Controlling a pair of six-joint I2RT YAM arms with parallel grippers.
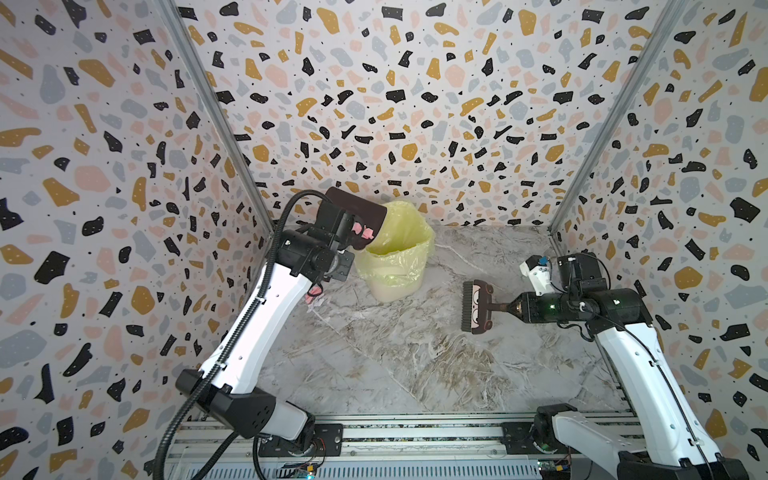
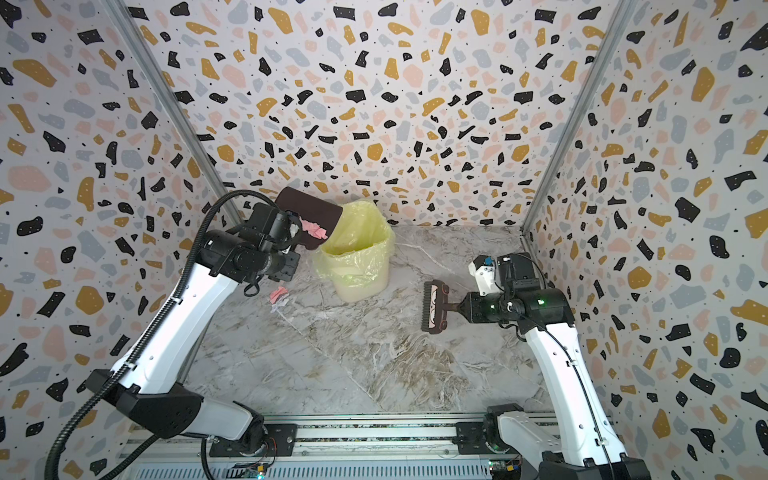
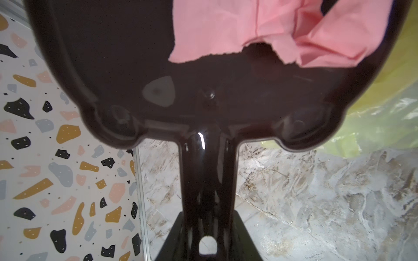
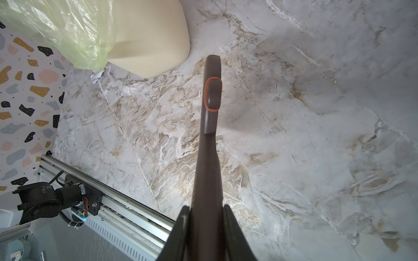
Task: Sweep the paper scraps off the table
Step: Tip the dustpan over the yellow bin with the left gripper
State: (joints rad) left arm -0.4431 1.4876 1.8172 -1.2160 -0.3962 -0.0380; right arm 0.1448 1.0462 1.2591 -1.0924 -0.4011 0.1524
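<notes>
Tilted dustpan [image 3: 113, 67], clamped in left gripper [image 3: 207, 230], holds paper scraps [image 3: 248, 29] at its lip above bin [image 1: 395, 291] rim; right gripper [image 4: 205, 217] clamps brush [image 4: 211, 95].

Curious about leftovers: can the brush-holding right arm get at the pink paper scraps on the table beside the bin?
Probably, skirting the cream, yellow-lined bin; the left arm hangs close over those scraps.

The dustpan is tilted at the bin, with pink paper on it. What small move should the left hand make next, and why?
Probably the left hand should tip the dustpan steeper over the bin: the pink scraps lie near its lower edge, by the bin's rim, not yet fallen in.
</notes>
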